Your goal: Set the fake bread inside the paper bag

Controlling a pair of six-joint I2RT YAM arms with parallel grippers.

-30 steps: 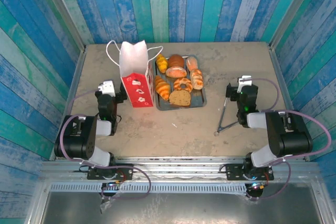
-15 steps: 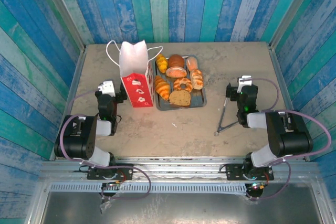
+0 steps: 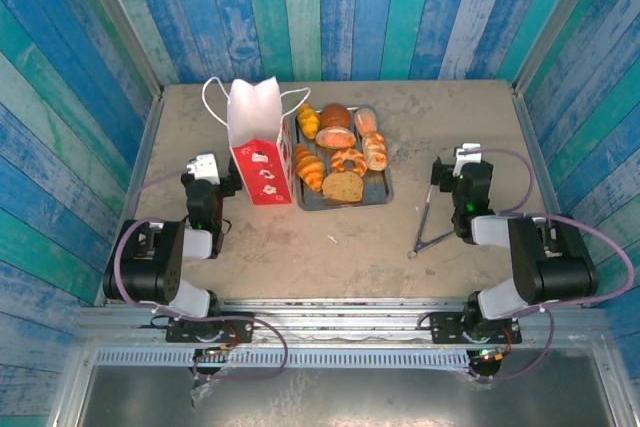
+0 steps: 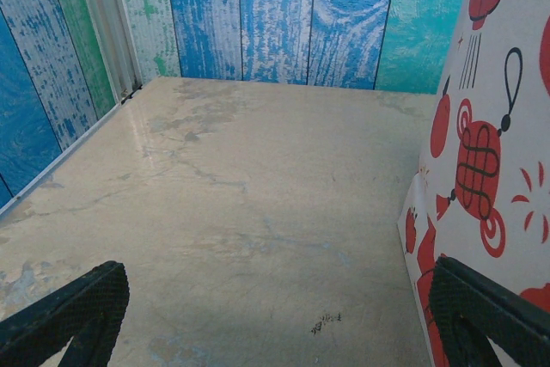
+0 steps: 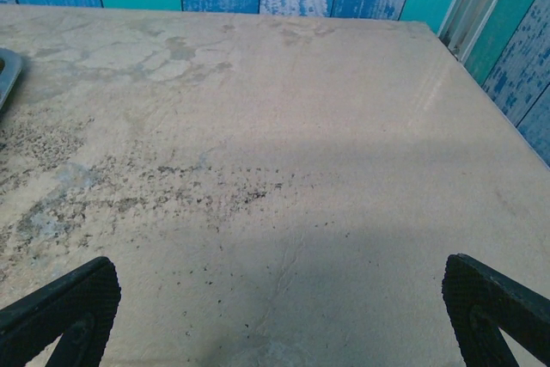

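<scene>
The fake bread (image 3: 340,152) lies on a grey metal tray (image 3: 381,190) at mid-table: croissants, a round bun, a bagel, long rolls and a brown loaf slice. The paper bag (image 3: 256,142) stands upright just left of the tray, white above a red band, with cord handles. My left gripper (image 3: 207,169) is held above the table left of the bag, open and holding nothing. In the left wrist view the bag (image 4: 490,152) is by the right finger of the left gripper (image 4: 275,298). My right gripper (image 3: 463,162) sits right of the tray, open (image 5: 279,298) over bare table.
Metal tongs (image 3: 425,219) lie on the table beside the right arm. Blue and green plank walls close in the table on three sides. A corner of the tray (image 5: 4,70) shows at the left edge of the right wrist view.
</scene>
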